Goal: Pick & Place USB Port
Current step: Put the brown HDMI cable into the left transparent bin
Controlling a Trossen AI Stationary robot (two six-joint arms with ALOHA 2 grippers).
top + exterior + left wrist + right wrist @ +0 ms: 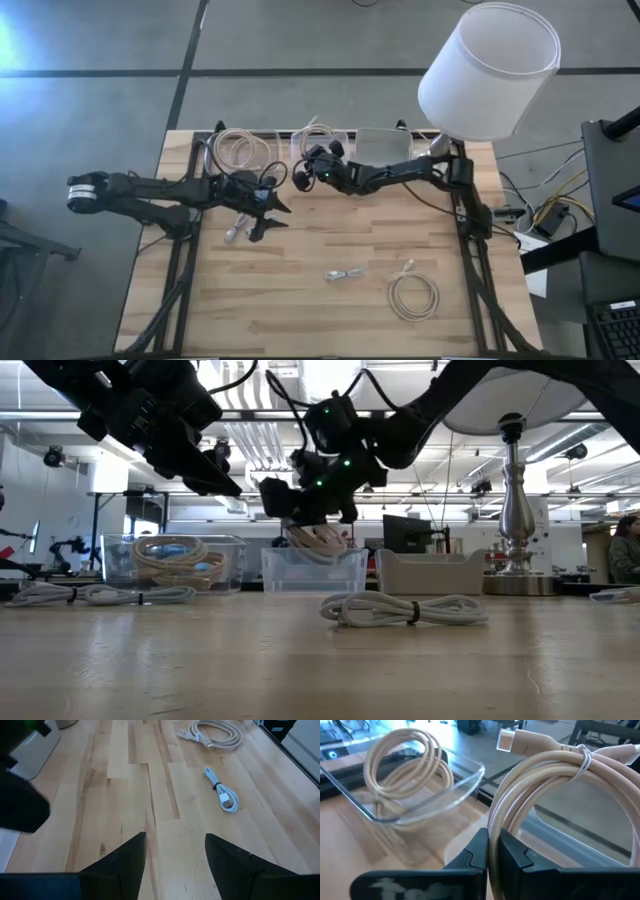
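Note:
My right gripper (492, 842) is shut on a coiled beige USB cable (555, 770), tied with a thin band and with its plug (507, 740) sticking out. In the low view the coil (316, 540) hangs at the mouth of the middle clear bin (315, 572) at the table's far edge. My left gripper (270, 215) is open, raised above the table's left middle and touching nothing. A white bundled cable (222, 795) and a loose beige coil (212, 734) lie flat on the wood ahead of it. My right gripper pinches several strands of the beige coil (492, 827) together between its two fingers, at one side of the loop. The fingers lie across the strands. The coil is lifted off the table and hangs over the middle bin; whether it touches the bin I cannot tell.
A clear bin (175, 560) holding more coiled cables stands left of the middle one, and a grey bin (430, 572) stands right of it. Another cable (235, 232) lies near my left gripper. A lamp (487, 70) stands at the far right corner.

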